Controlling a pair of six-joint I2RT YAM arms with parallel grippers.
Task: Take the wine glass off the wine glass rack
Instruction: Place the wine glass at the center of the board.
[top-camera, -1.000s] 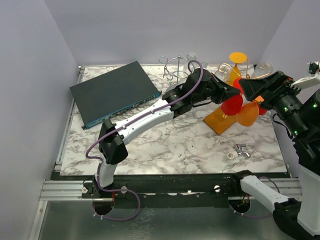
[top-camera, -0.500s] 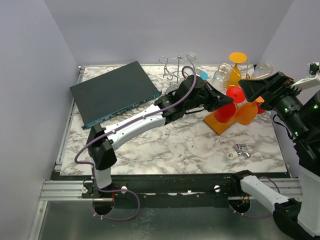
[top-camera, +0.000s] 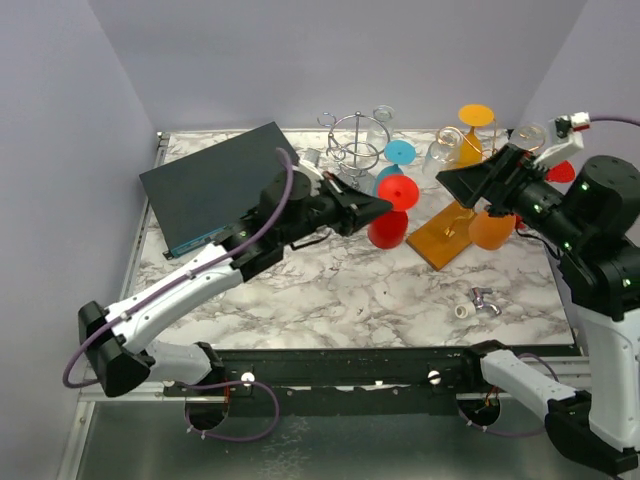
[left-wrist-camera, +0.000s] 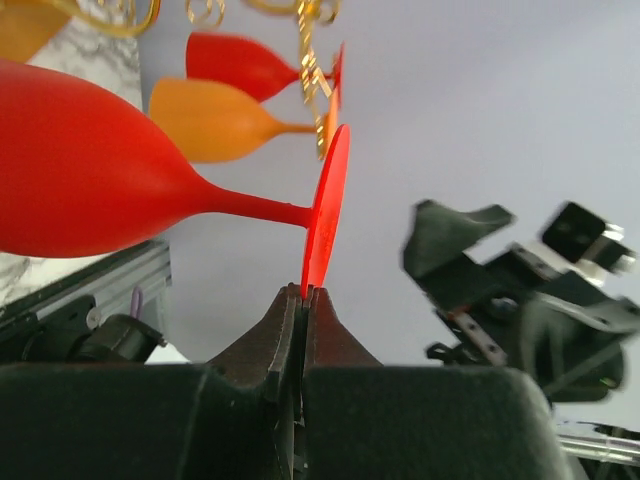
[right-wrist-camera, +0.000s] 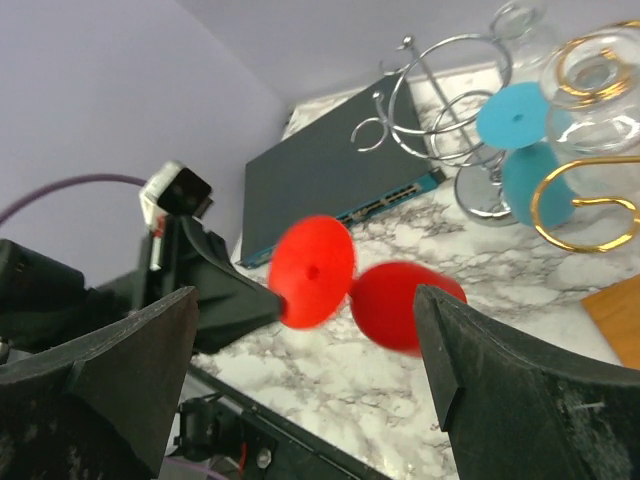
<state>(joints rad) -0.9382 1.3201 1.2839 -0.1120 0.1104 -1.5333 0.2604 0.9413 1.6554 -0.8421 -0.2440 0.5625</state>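
Note:
My left gripper (top-camera: 383, 206) is shut on the foot rim of a red wine glass (top-camera: 388, 228), which hangs upside down above the table, left of and apart from the rack. In the left wrist view the fingertips (left-wrist-camera: 305, 291) pinch the foot's edge, with the bowl (left-wrist-camera: 80, 170) at left. The rack has an orange wooden base (top-camera: 443, 238) and gold wire hooks (right-wrist-camera: 585, 210). An orange glass (top-camera: 492, 229) and another red glass (left-wrist-camera: 235, 62) still hang on it. My right gripper (top-camera: 447, 181) is open and empty above the rack, facing the held red glass (right-wrist-camera: 312, 268).
A dark network switch (top-camera: 225, 180) lies at the back left. A silver wire stand (top-camera: 355, 140) holds a teal glass (top-camera: 398, 155). Clear glasses (top-camera: 450, 145) and an orange glass (top-camera: 476, 116) stand at the back. A small metal part (top-camera: 480, 300) lies front right.
My left arm has pulled back to the left, carrying the red glass off the rack and out over the table. My right gripper has swung left over the rack.

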